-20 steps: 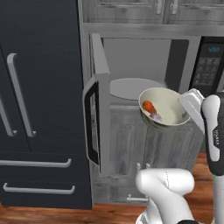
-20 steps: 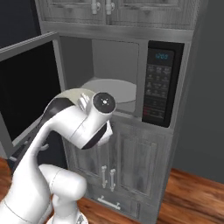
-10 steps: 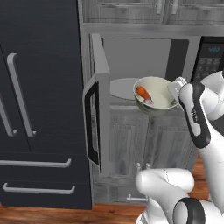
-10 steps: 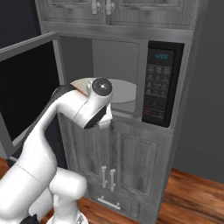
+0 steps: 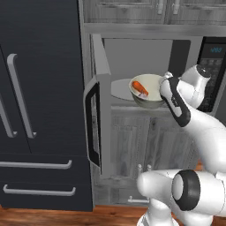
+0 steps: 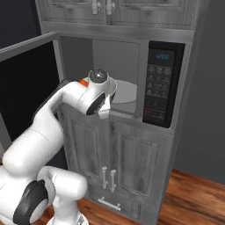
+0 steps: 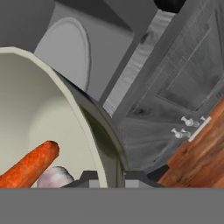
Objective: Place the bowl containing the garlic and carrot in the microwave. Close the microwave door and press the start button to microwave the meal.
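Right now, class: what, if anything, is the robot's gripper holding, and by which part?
The gripper holds the bowl by its rim, one finger inside the wall and one outside. The carrot and garlic lie inside the bowl.

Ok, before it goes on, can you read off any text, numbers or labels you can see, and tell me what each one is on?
Blue display at the top of the microwave keypad panel: glowing digits, too blurred to read for certain.
Keypad buttons below it: small pale markings, too small to read.
Bowl, fridge, cabinet doors: no text on them.
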Controlling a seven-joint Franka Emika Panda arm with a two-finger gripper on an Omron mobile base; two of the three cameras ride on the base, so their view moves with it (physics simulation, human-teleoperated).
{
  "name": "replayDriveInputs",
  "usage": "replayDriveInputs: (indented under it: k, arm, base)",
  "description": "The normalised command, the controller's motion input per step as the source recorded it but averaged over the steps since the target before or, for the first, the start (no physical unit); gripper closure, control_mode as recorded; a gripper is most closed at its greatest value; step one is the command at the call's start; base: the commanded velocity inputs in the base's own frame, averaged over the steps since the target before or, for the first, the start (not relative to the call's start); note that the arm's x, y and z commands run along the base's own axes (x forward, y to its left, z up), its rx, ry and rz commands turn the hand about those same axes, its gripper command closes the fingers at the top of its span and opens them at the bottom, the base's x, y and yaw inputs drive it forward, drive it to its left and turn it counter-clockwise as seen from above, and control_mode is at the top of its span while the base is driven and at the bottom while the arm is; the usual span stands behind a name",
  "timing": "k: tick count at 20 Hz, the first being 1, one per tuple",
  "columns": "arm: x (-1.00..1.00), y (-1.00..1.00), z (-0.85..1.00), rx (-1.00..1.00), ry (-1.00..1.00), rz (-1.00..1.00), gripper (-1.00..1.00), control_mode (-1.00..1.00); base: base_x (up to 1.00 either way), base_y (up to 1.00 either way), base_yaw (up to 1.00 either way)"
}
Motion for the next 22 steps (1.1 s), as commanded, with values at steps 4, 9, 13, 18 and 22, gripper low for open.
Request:
replayDriveInputs:
  k: [4, 9, 13, 18, 22]
  arm:
    - [0.69, 0.00, 0.00, 0.00, 0.14, -0.07, 1.00, -1.00]
    - [0.61, 0.00, 0.00, 0.00, 0.03, -0.04, 1.00, -1.00]
    - [0.61, -0.07, -0.15, 0.00, 0.00, -0.02, 1.00, -1.00]
    - [0.56, -0.12, -0.26, 0.00, 0.01, 0.00, 1.00, -1.00]
    - [0.46, -0.16, -0.26, 0.02, 0.03, 0.00, 1.00, -1.00]
  base:
    - [0.00, 0.00, 0.00]
    - [0.00, 0.00, 0.00]
    - [0.00, 0.00, 0.00]
    - [0.00, 0.00, 0.00]
    - [0.00, 0.00, 0.00]
